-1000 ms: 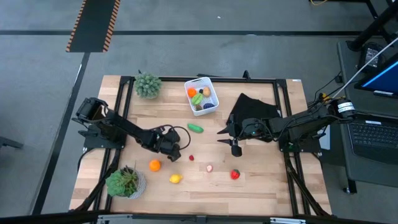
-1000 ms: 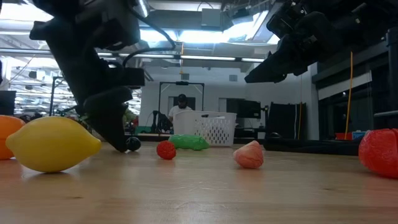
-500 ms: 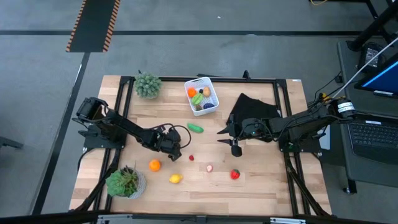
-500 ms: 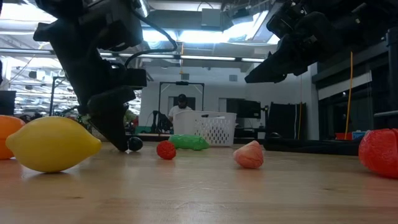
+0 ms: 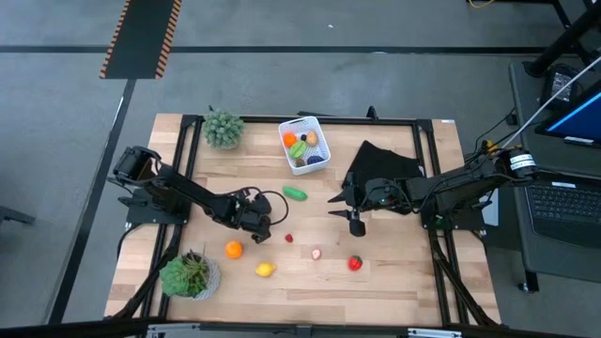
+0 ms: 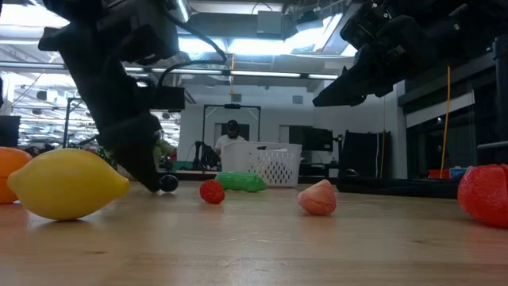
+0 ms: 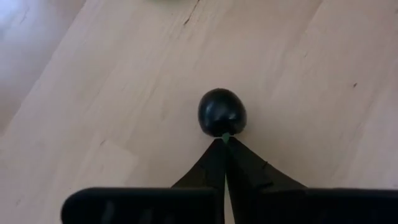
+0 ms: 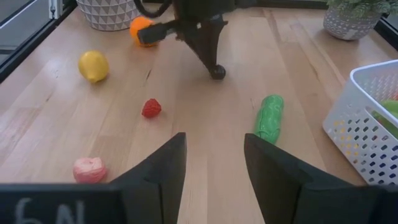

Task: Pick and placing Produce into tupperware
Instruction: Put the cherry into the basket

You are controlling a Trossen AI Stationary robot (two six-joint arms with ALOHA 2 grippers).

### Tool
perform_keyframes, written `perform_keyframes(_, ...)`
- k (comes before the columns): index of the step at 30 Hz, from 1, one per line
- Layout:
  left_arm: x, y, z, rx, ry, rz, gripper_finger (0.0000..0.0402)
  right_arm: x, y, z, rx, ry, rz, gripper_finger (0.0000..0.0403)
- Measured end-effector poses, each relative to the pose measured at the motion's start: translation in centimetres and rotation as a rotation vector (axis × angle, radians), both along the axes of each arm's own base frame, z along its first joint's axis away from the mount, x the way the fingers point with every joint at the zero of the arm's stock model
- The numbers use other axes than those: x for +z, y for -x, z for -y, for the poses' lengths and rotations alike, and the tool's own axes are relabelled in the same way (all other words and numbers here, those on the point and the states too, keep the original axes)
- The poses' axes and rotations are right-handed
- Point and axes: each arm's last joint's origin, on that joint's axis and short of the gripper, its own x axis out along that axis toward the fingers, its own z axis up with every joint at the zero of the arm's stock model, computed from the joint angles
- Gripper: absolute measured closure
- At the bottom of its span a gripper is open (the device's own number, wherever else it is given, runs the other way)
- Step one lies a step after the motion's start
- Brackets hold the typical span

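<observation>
Left pincer (image 7: 225, 142): fingers pressed together tip to tip, low on the worktop (image 5: 394, 277); the tips touch the near side of the dark round fruit (image 7: 222, 112) at its small green stem, gripping it by the stem.
Change, left arm: over the last second my pincer stays in place and closes on the stem of the dark round fruit (image 6: 168, 183); the fruit sits in nearly the same spot, on the wood throughout.
Reading: fruit grasped by its stem. With the fingers closed on the stem the fruit can be lifted; I judge I need to raise it and carry it to the tub.
Risk: it is round and smooth, so it will likely roll if pushed from one side.
Right pincer (image 8: 213, 163): fingers part open, empty, held above the worktop near the black cloth (image 5: 380, 164); unmoved across the second, waiting.
Tupperware (image 5: 302, 145): at the back of the worktop, middle, already holding several pieces: orange, green, yellow, dark.
Loose produce: green cucumber (image 5: 296, 193) between tub and my left pincer; small red berry (image 5: 289, 238), pink piece (image 5: 315, 253), red strawberry (image 5: 355, 264), lemon (image 5: 266, 269) and orange (image 5: 233, 249) toward the front.
Progress: partway; six pieces plus the dark one not yet in the tub.
Other: two potted plants (image 5: 223, 128) at the left corners, not for the tub.
</observation>
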Motion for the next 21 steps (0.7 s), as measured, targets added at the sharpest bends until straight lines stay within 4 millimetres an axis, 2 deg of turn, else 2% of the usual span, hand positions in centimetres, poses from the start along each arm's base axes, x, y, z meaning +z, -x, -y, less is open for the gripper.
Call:
perform_keyframes(12, 4.4, 0.8, -1.3, -0.126, -0.1, 0.118, 0.0401, 0.2, -0.1, 0.0, 0.027, 0.048, 0.052, 0.0238)
perform_keyframes(16, 4.2, 1.6, -2.7, -0.156, -0.118, 0.175, 0.0401, -1.2, 1.2, 0.4, 0.021, 0.055, 0.164, 0.0238)
perform_keyframes(21, 4.2, 2.7, -4.1, -0.278, -0.044, 0.4, 0.0401, -2.8, 3.5, 1.2, -0.014, 0.046, 0.286, 0.0238)
